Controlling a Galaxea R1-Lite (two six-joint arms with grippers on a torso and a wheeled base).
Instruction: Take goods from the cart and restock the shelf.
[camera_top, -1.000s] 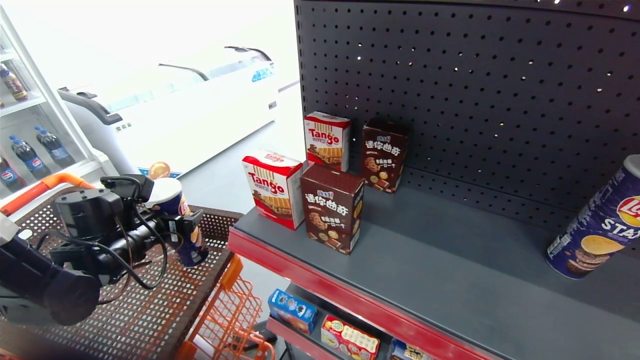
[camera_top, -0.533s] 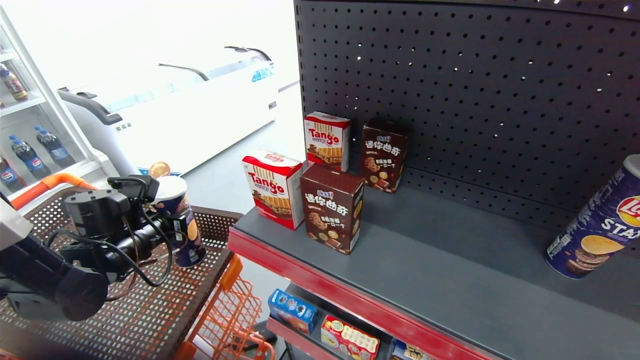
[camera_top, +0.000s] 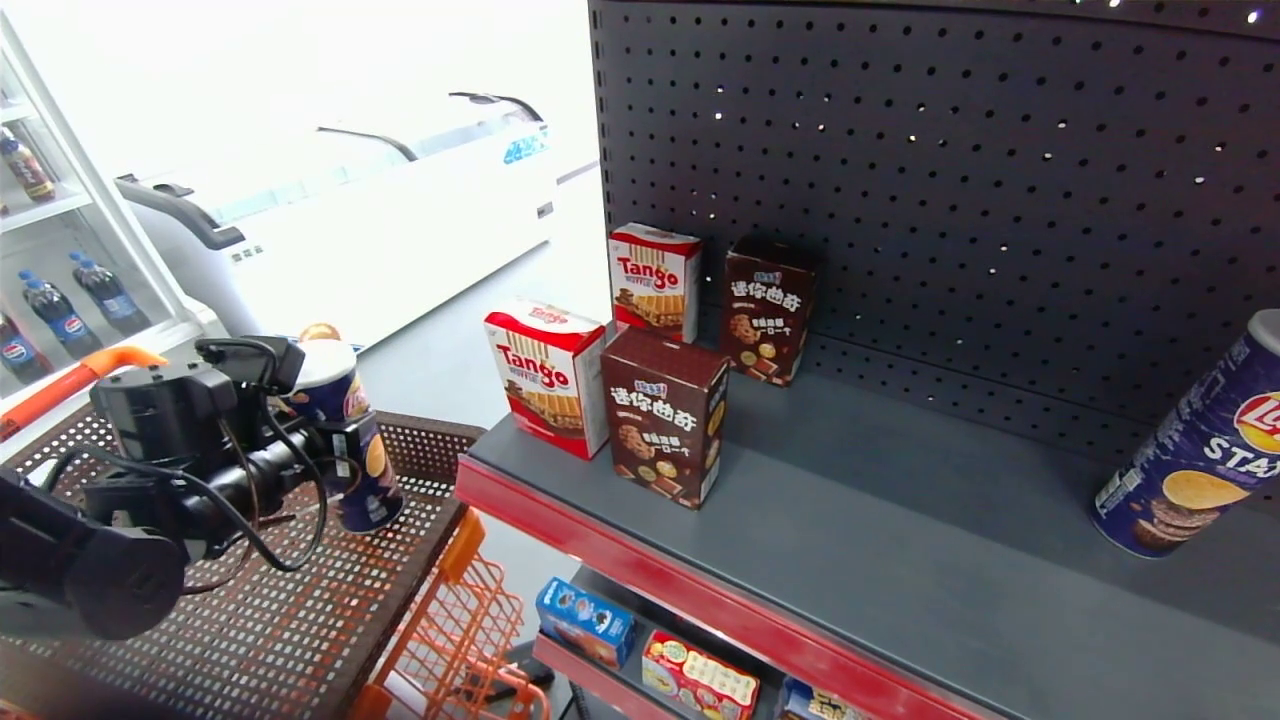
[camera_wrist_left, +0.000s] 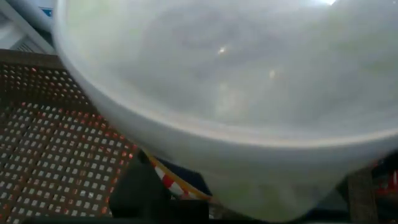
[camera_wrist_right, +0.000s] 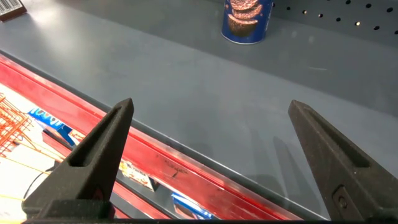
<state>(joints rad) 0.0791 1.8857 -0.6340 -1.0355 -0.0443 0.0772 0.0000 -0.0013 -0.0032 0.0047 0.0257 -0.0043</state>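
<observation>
Elsewhere, right fingers (camera_wrist_right: 93, 162) apart over shelf (camera_wrist_right: 205, 93).

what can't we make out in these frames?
- Head view: whether the chip can in the left gripper has cleared the cart; base contact is unclear from this angle.
- Left wrist view: the jaws' contact on the can, hidden by its blurred lid.
- Head view: second can on the shelf, cut off by the right edge.
- Head view: orange round item, mostly behind the held can.
</observation>
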